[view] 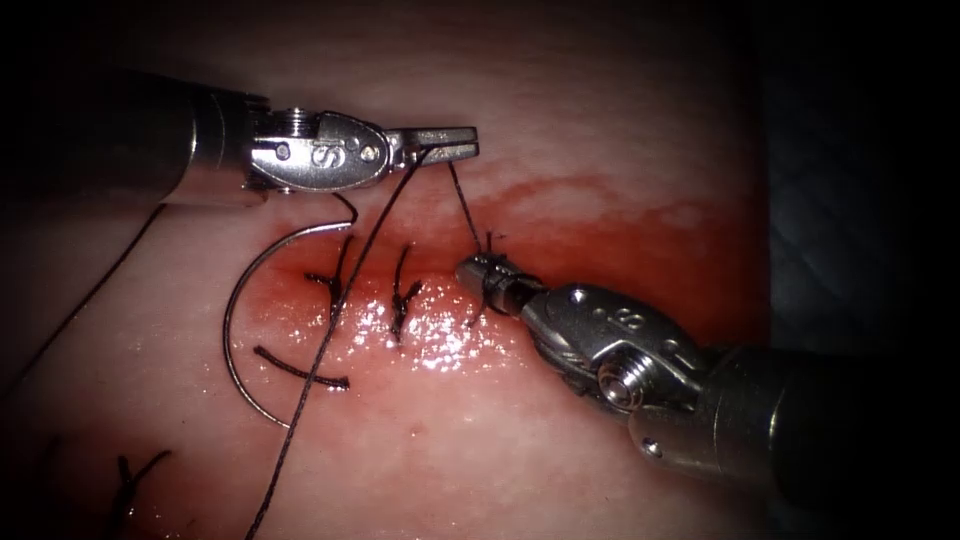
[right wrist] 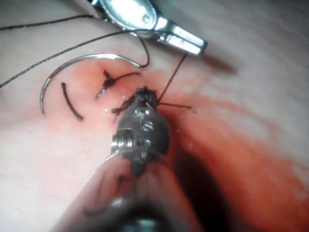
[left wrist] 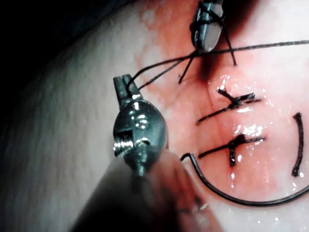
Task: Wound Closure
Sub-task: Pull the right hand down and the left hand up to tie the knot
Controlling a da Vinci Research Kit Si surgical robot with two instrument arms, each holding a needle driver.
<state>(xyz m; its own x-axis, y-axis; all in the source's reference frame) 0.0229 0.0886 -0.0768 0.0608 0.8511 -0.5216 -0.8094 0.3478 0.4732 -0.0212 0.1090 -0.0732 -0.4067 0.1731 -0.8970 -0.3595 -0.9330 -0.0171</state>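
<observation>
The thread (view: 400, 195) was held in the clenched fingers of the left tool (view: 440, 143), above the cut (view: 400, 300) on the tissue (view: 600, 120). From there one strand was stretched down to the right tool (view: 478, 272), and another was trailed down past the cut on its left. Thread was seen wrapped around the fingers of the right tool, which were pressed together at the right end of the cut. It could not be told if thread was held inside them. The needle (view: 235, 330) was held by no tool. It was laid loose on the tissue, to the left of the cut. Two stitches (view: 405, 295) were seen across the cut. A cut end of thread (view: 300, 370) was laid near the needle. Red fluid (view: 600, 230) was spread around the cut.
</observation>
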